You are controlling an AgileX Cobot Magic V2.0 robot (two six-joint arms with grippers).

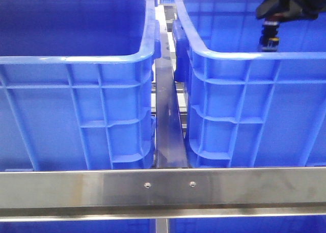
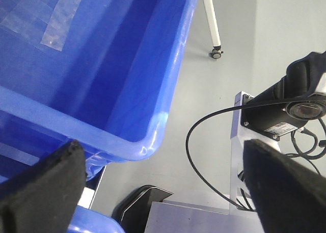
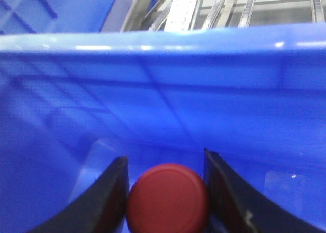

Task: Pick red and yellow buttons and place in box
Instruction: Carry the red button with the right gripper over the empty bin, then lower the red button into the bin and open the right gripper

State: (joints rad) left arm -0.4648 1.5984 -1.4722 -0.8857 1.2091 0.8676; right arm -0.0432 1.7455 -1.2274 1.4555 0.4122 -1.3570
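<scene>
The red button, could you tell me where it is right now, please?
In the right wrist view, the red button sits between the right hand's fingers, inside the right-hand blue crate.

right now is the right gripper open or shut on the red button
Shut on the red button: the right gripper's fingers press both its sides.

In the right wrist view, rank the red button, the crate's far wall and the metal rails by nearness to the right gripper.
1. red button: between the right gripper's jaws.
2. crate's far wall: ahead, beyond the button.
3. metal rails: outside, past the crate's rim.
</scene>
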